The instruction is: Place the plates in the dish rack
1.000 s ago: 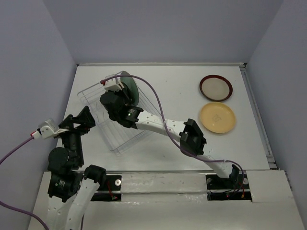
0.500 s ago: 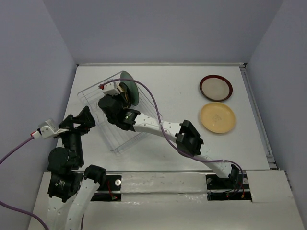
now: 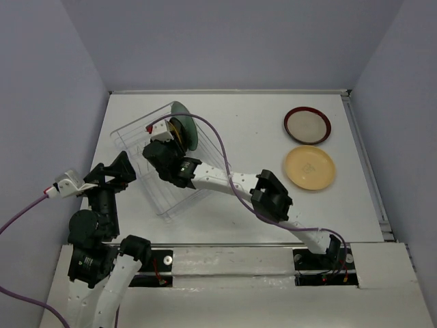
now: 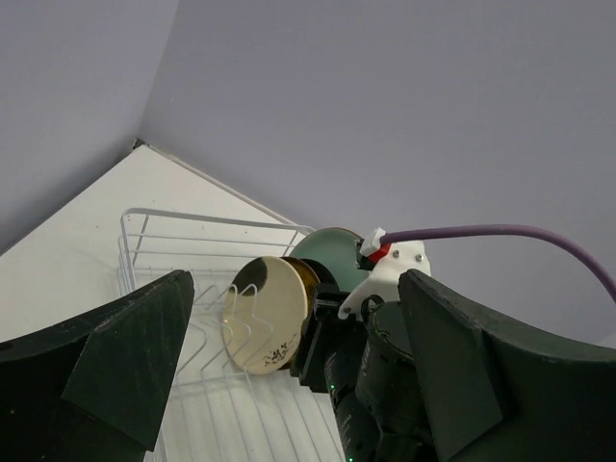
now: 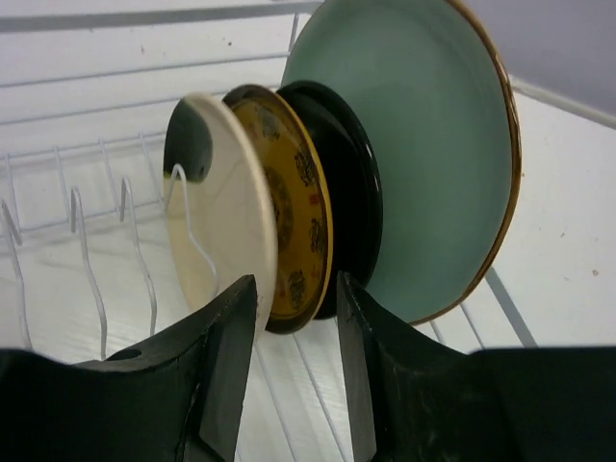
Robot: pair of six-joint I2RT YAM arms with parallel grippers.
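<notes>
White wire dish rack (image 3: 162, 179) sits at the table's (image 3: 249, 130) left-centre, skewed to the edges. Four plates stand on edge at its far end, packed close: mint-green plate (image 5: 433, 144) outermost, then small black plate (image 5: 353, 197), yellow patterned plate (image 5: 294, 226), and cream plate (image 5: 219, 226) w/ a dark patch on its rim.

R gripper (image 5: 294, 361) is down in the rack right at that stack, fingers a little apart, nothing clamped; the cream plate's lower edge is just beside one finger, contact unclear. R arm and its purple cable (image 3: 220, 147) cross over the rack's near right side.

L gripper (image 3: 115, 169) hangs off the rack's left side, jaws wide, empty.

Far right, well apart from the rack: red-rimmed beige plate (image 3: 307, 125) and orange-yellow plate (image 3: 309, 167), both flat on the table, near each other.
</notes>
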